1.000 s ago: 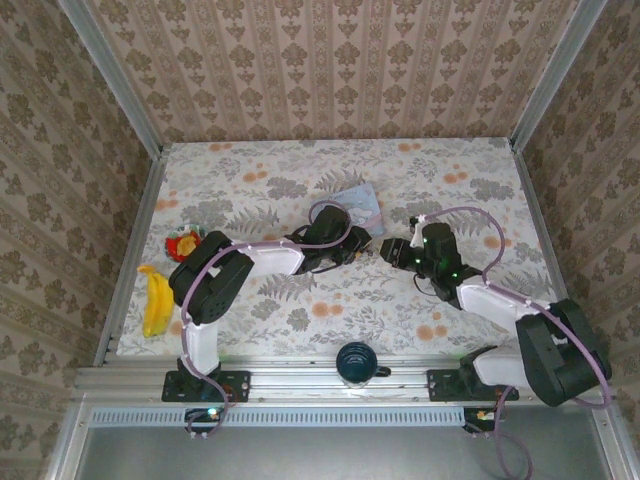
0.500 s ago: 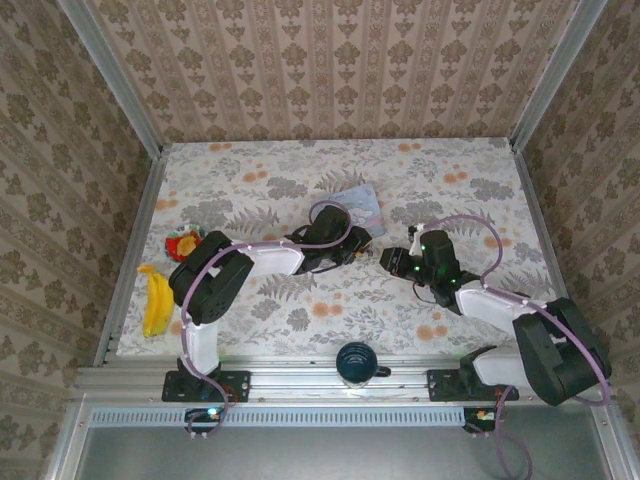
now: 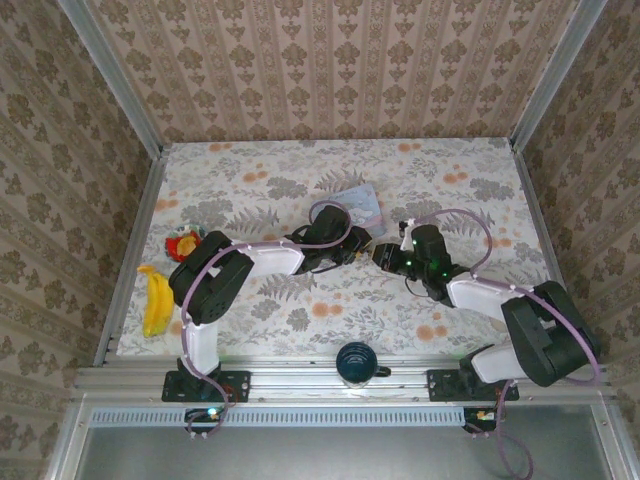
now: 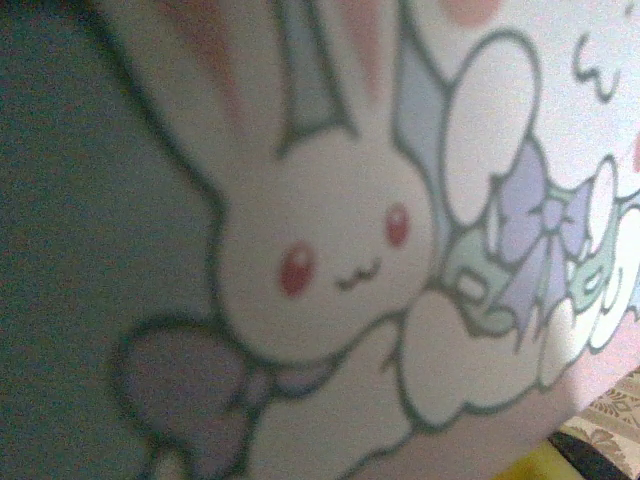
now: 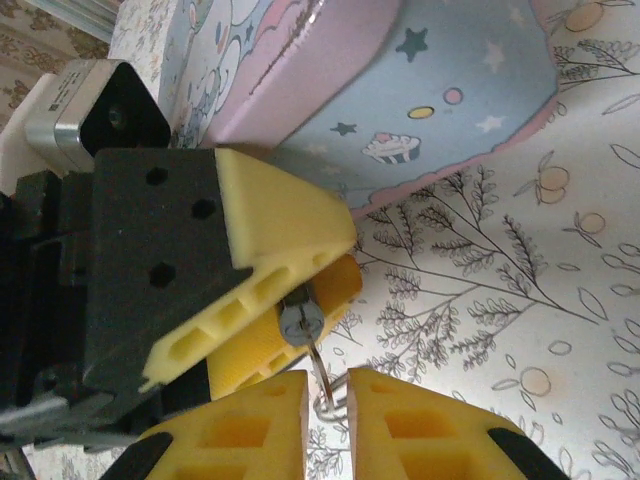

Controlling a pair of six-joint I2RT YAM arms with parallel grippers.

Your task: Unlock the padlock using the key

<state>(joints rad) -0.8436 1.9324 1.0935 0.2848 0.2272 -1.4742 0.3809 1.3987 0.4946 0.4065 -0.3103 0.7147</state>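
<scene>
Where the two claws meet, near the middle of the flowered table [image 3: 450,170], the left claw [image 5: 345,262] holds its two yellow fingers clamped on the one padlock [image 5: 300,321]. From the right wrist, what shows of the padlock is a small round silvery face with a slot, wedged between those fingers. One thin silvery wire loop [image 5: 316,362] runs from that face down into the narrow slit between the two yellow fingers of the right claw [image 5: 328,378]. Those fingers stand almost together. I cannot tell whether they pinch the wire or merely flank it, nor whether the loop belongs to a key.

One pale blue cartoon-printed tin [image 5: 440,100] lies just beyond the left claw, close against its upper finger. The left wrist camera looks at the tin's printed white rabbit from very near, and the print is blurred.

Well off to the left of the left claw, by the table's edge, lies one yellow banana bunch [image 3: 153,298]. One red-and-yellow thing [image 3: 183,243] sits just beside it, too small to name. One dark mug [image 3: 356,362] stands well clear of both claws, on the rail between the two arm bases.
</scene>
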